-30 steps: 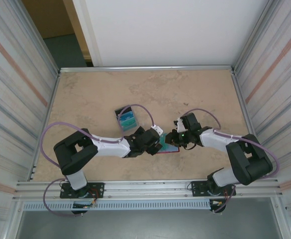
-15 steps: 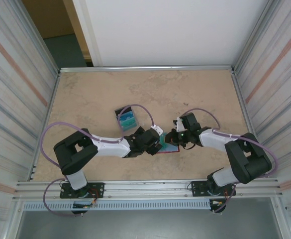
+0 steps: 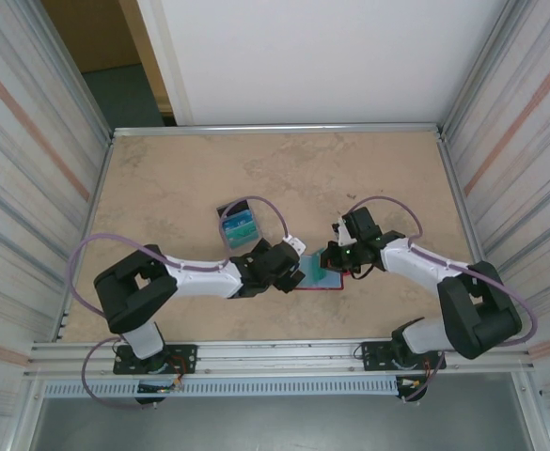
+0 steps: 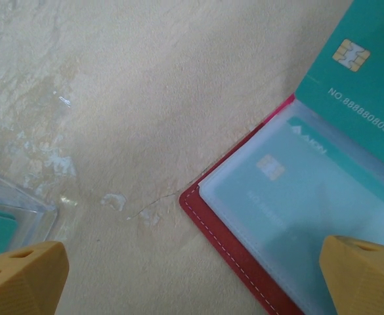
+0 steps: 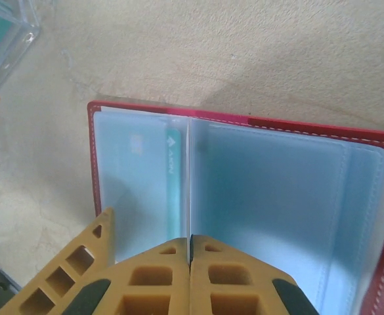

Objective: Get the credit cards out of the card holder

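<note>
Teal plastic stands up out of the card holder, which lies open and flat on the sandy table between my two arms. Over the last second my right gripper has snapped its jaws together over the holder's middle fold, and its wrist has turned a little. I read that as a card pinched and starting to slide free, so one extraction is under way but not finished. My left gripper sits just left of the holder, jaws spread wide and holding nothing. One fingertip hangs over the holder's near sleeve; whether it presses down I cannot tell.

The left wrist camera gives me what the overhead cannot. It shows the teal card, chip and printed number plain, tilted up from the clear sleeve. A second card lies pocketed below it. The right wrist camera renders the gripped edge as a thin pale line between its closed fingers, and the pocket right of the fold looks empty. Beyond the holder's left side, a clear box holds more teal cards.
</note>
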